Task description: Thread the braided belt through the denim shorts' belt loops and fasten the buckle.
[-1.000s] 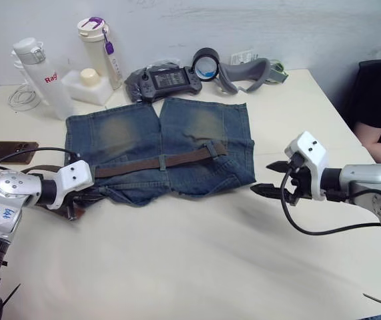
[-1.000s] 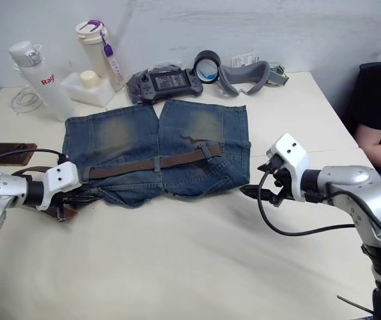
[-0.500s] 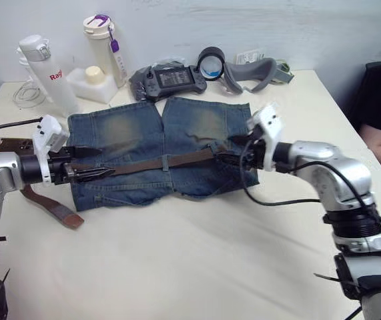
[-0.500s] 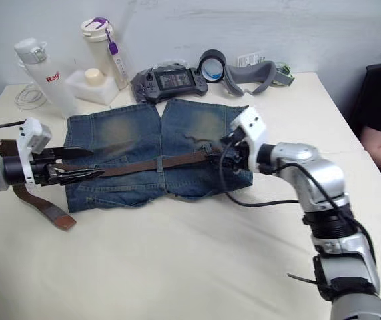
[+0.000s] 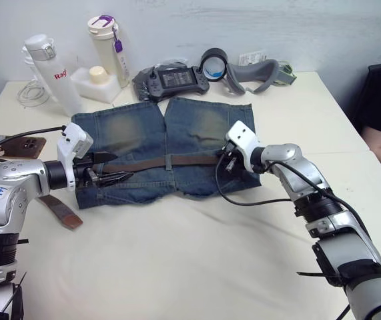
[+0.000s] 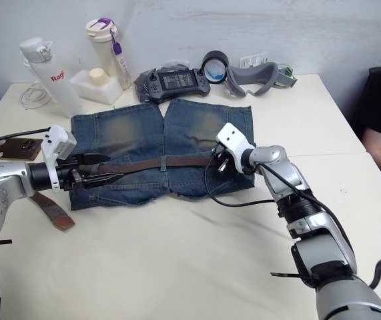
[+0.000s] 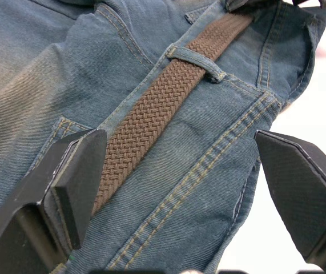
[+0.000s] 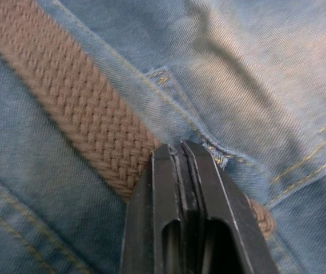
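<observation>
The denim shorts point(image 5: 137, 130) lie flat on the table with the waistband toward me. The braided belt point(image 5: 190, 161) runs along that waistband under a belt loop point(image 7: 200, 57), and its free brown tail point(image 5: 60, 212) trails onto the table at the left. My left gripper point(image 5: 113, 168) is open over the waistband's left part, one finger point(image 7: 77, 182) on each side of the strap. My right gripper point(image 5: 223, 163) is shut, its fingertips point(image 8: 180, 165) down on the belt's right end beside a loop. The buckle is hidden.
Two bottles point(image 5: 50, 73) and a white box point(image 5: 97, 83) stand at the back left. A game controller point(image 5: 173, 80), a tape roll point(image 5: 213, 63) and a grey strap point(image 5: 260, 70) lie behind the shorts. A phone point(image 5: 20, 145) rests at the left edge. A person sits at the right.
My left gripper opened and moved onto the waistband's left part. My right arm swung in from the right to the belt's right end, and its gripper closed.
</observation>
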